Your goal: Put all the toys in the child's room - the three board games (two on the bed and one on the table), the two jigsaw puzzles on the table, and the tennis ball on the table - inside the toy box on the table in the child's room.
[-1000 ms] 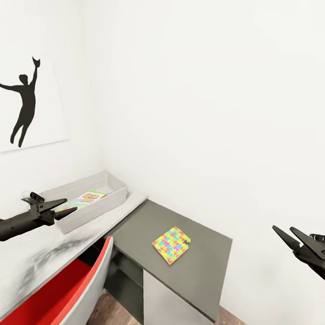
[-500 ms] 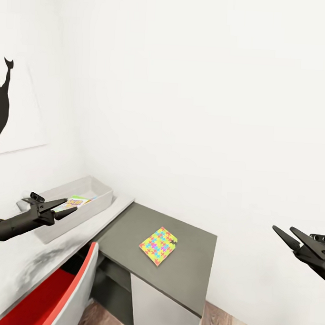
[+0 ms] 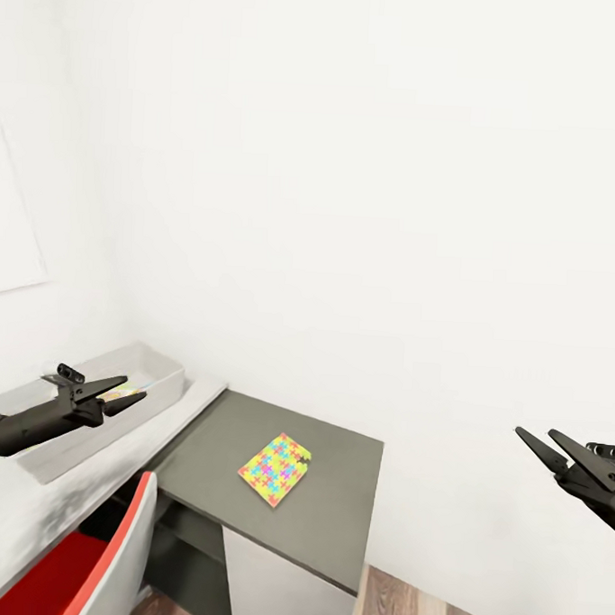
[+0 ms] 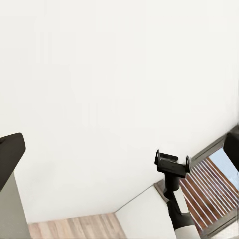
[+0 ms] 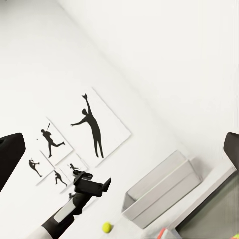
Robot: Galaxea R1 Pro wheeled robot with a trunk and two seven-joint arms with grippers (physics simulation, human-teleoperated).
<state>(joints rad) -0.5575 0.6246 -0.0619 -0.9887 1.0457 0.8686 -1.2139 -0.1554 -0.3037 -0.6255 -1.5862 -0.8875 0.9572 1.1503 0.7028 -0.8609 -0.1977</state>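
— Now, where's the multicoloured jigsaw sheet [image 3: 275, 469]?
— On the dark-grey cabinet top [image 3: 333, 507], slid left as my head turns right. The pale grey tray [image 3: 164, 377] sits on the white desk [image 3: 26, 509].
— Your grippers?
— Left [image 3: 133, 398] and right [image 3: 537, 443] both open, empty.

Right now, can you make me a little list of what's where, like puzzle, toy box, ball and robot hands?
puzzle: one jigsaw puzzle lies flat on the dark-grey cabinet top, nothing touching it
toy box: toy box sits on the pale table, with a colourful cover showing inside
ball: tennis ball rests on the table near the toy box, outside it
left gripper: left gripper open, empty, held in front of the toy box
right gripper: right gripper open, empty, held off to the cabinet's right
chair: red chair by the table
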